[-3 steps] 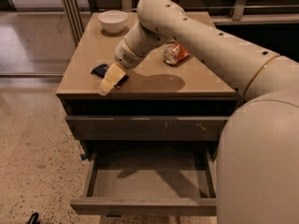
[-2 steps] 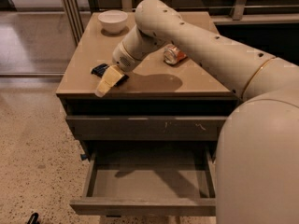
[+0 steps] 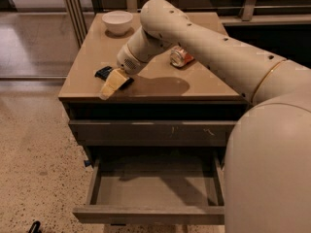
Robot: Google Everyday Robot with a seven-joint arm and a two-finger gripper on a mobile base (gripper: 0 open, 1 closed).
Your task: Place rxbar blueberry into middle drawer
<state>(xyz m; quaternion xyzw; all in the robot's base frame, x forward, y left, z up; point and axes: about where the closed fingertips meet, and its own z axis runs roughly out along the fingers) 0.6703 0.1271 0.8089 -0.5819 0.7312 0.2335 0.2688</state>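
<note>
The rxbar blueberry [image 3: 103,73], a dark flat bar, lies on the counter top [image 3: 160,84] near its left front corner, partly hidden by my gripper. My gripper [image 3: 112,84] reaches down over the bar, its pale fingers pointing to the front left edge and covering the bar's middle part. The middle drawer [image 3: 153,186] is pulled open below the counter, with a bare grey floor and nothing in it.
An orange-red can [image 3: 181,57] lies on its side on the counter behind my arm. A white bowl [image 3: 117,21] stands at the back left. A shut drawer front with pale scratches [image 3: 153,131] sits above the open drawer. Speckled floor lies to the left.
My gripper has shifted slightly left and down over the bar. The bar, can and drawer have not moved.
</note>
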